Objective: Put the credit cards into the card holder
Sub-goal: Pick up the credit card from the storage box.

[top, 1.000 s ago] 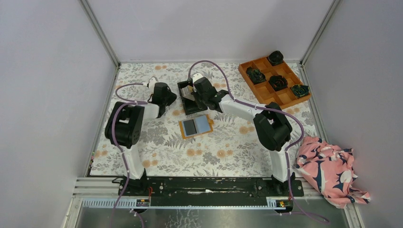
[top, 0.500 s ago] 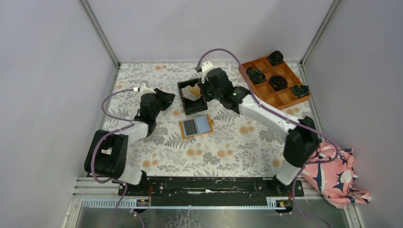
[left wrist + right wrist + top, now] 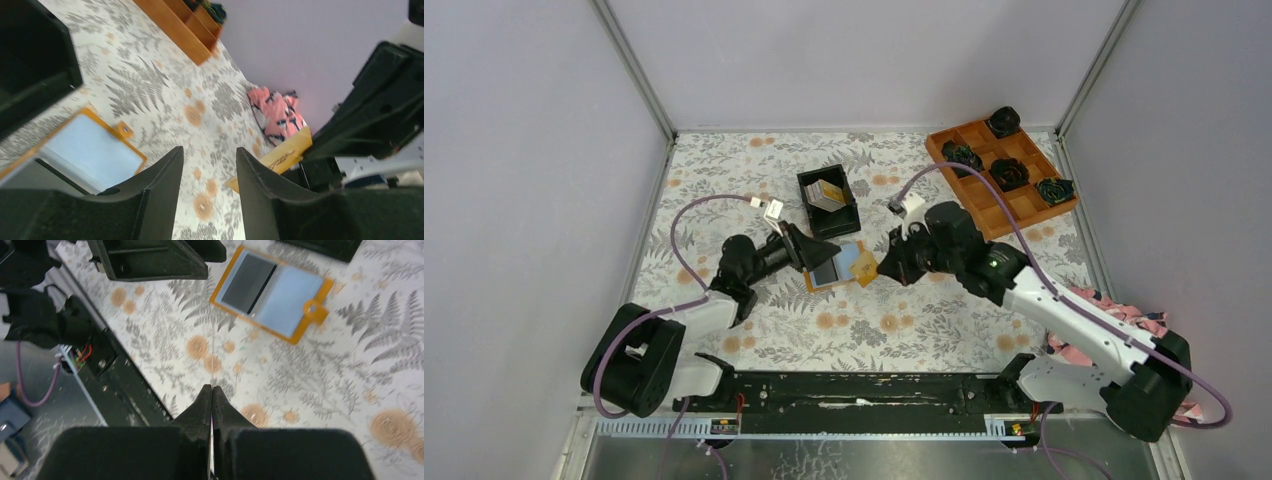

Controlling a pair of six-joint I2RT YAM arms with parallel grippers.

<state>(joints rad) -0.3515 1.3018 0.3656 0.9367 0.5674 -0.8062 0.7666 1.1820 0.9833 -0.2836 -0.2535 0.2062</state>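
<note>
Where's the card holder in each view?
Top external: card holder at centre, lying open, just on the arms' side of the bin.
Left wrist: lower left, partly cut off by that wrist's own finger.
Right wrist: upper middle, in full view.
Shared landmark: the bin, upper left in the left wrist view, top right edge in the right wrist view.

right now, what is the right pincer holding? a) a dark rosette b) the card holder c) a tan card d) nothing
c: the right pincer is shut on a tan card, near the open card holder lying on the table.
</note>
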